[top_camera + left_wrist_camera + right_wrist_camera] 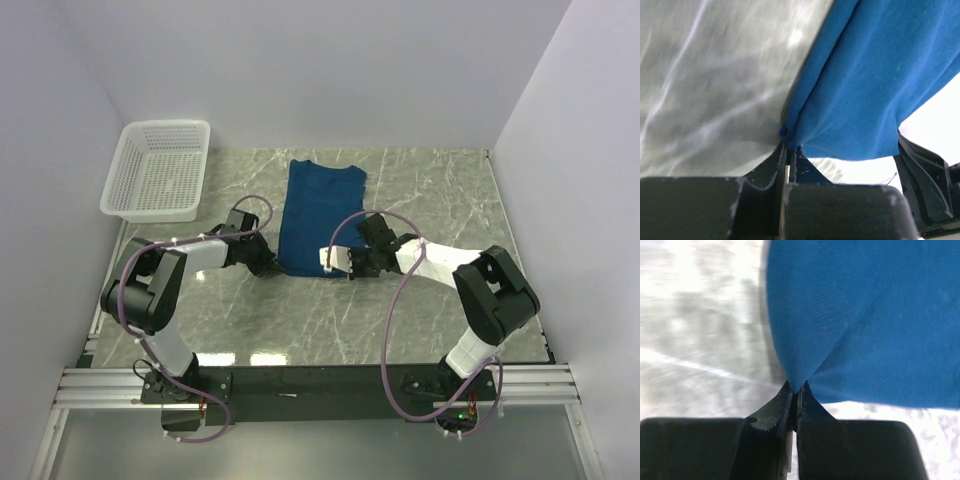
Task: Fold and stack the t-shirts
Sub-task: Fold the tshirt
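Observation:
One blue t-shirt (318, 210) lies folded into a long narrow strip on the marble table, collar end at the back. Its print is hidden. My left gripper (270, 264) is shut on the shirt's near left corner. In the left wrist view the cloth (865, 85) bunches between the closed fingertips (790, 146). My right gripper (342, 262) is shut on the near right corner. In the right wrist view the cloth (865, 320) comes to a point between the closed fingertips (797, 386). The near hem is lifted slightly off the table.
A white plastic lattice basket (160, 170) stands at the back left, empty. White walls close in the table on three sides. The arms' mounting rail (320, 385) runs along the near edge.

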You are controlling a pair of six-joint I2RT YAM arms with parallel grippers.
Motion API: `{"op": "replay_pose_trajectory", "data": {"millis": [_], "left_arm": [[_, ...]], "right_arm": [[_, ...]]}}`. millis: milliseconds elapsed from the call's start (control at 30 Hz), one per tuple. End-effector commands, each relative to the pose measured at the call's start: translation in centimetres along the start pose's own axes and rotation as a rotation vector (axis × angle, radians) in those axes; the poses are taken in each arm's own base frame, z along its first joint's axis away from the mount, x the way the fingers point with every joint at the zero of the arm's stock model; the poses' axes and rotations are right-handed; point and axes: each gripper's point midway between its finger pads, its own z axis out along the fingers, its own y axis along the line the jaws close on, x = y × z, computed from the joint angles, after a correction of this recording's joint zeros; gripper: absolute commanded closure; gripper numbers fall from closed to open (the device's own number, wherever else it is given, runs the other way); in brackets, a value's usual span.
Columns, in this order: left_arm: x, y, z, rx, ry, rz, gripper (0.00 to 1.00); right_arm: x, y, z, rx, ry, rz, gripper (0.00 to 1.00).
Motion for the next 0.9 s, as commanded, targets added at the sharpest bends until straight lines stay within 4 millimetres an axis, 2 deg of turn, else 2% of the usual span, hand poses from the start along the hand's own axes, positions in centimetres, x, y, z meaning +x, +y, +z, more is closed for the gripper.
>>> {"op": "replay_pose_trajectory", "data": {"millis": [0,33,67,100,133,167,200,233,267,300,333,367,400,433,467,500,533,567,600,633,667,700,733,767,800,833,867], "left_arm": [[2.6,0.0,-2.2,0.051,0.055,0.059,0.99],[4.5,1.7,-2.5,0.033,0.095,0.046,0.99],[5.9,1.0,-3.5,0.076,0.112,0.054,0.99],[7.3,1.4,-4.0,0.084,0.14,0.05,0.99],[9.9,3.1,-4.4,0.079,0.209,0.028,0.99],[11.6,2.2,-5.5,0.13,0.229,0.03,0.99],[12.8,2.3,-6.2,0.144,0.249,0.022,0.99],[14.1,3.4,-6.6,0.139,0.274,0.004,0.99],[14.6,2.5,-8.0,0.185,0.265,-0.009,0.99],[14.8,2.5,-8.7,0.197,0.257,-0.019,0.99],[14.4,2.1,-9.2,0.206,0.225,-0.033,0.99],[13.7,0.9,-10.4,0.256,0.178,-0.017,0.99],[13.2,0.7,-10.7,0.251,0.152,-0.019,1.0],[12.1,-0.9,-11.5,0.284,0.112,0.007,1.0],[10.9,-1.1,-11.4,0.271,0.084,-0.006,1.0],[10.0,-1.6,-11.4,0.269,0.073,-0.005,1.0],[8.7,-3.2,-11.9,0.302,0.048,0.026,1.0],[6.9,-3.2,-11.1,0.276,0.029,0.003,1.0],[5.6,-3.9,-11.0,0.281,0.003,0.008,1.0],[3.0,-5.7,-11.8,0.313,-0.059,0.027,1.0],[1.7,-5.8,-10.8,0.29,-0.057,0.012,1.0],[0.4,-6.5,-10.6,0.299,-0.072,0.009,1.0],[-1.5,-8.5,-11.2,0.335,-0.105,0.031,1.0],[-3.1,-8.1,-9.8,0.306,-0.1,0.003,1.0],[-4.1,-8.6,-9.4,0.311,-0.102,0.003,1.0],[-5.7,-10.4,-9.7,0.339,-0.124,0.03,1.0],[-6.8,-9.8,-7.6,0.308,-0.098,0.003,1.0]], "right_arm": [[-2.1,3.5,-2.7,-0.127,-0.105,-0.071,1.0],[-2.2,4.3,-3.2,-0.152,-0.121,-0.09,1.0],[-2.4,5.4,-3.7,-0.18,-0.135,-0.091,1.0],[-2.3,7.8,-4.3,-0.256,-0.151,-0.073,1.0],[-2.7,8.4,-5.4,-0.263,-0.169,-0.079,1.0],[-2.8,10.1,-6.2,-0.315,-0.168,-0.063,1.0],[-3.2,11.3,-6.6,-0.346,-0.197,-0.041,1.0],[-3.6,11.5,-7.6,-0.338,-0.215,-0.029,1.0],[-3.7,12.5,-8.2,-0.363,-0.222,-0.01,1.0],[-3.8,12.7,-8.8,-0.346,-0.233,-0.006,1.0],[-3.9,12.7,-9.0,-0.334,-0.233,0.024,1.0],[-4.0,12.3,-9.2,-0.307,-0.235,0.03,1.0],[-4.4,11.5,-9.5,-0.272,-0.242,0.036,1.0],[-4.3,10.7,-9.6,-0.24,-0.226,0.08,1.0],[-4.5,9.4,-9.6,-0.198,-0.23,0.098,1.0],[-5.1,7.6,-9.9,-0.164,-0.23,0.115,1.0],[-5.3,6.3,-10.0,-0.136,-0.219,0.161,1.0],[-5.6,4.5,-10.1,-0.098,-0.22,0.186,1.0],[-5.9,1.8,-10.3,-0.06,-0.218,0.241,1.0],[-5.6,0.1,-10.4,-0.026,-0.206,0.272,1.0],[-6.5,-3.2,-11.2,0.049,-0.227,0.28,1.0],[-5.4,-4.9,-10.3,0.065,-0.2,0.334,1.0],[-5.0,-6.5,-10.2,0.094,-0.191,0.375,1.0],[-4.6,-8.0,-10.0,0.126,-0.176,0.397,1.0],[-4.5,-10.4,-9.3,0.146,-0.168,0.423,1.0],[-4.0,-11.7,-9.1,0.161,-0.162,0.464,1.0],[-4.3,-13.9,-9.6,0.202,-0.173,0.47,1.0]]}}
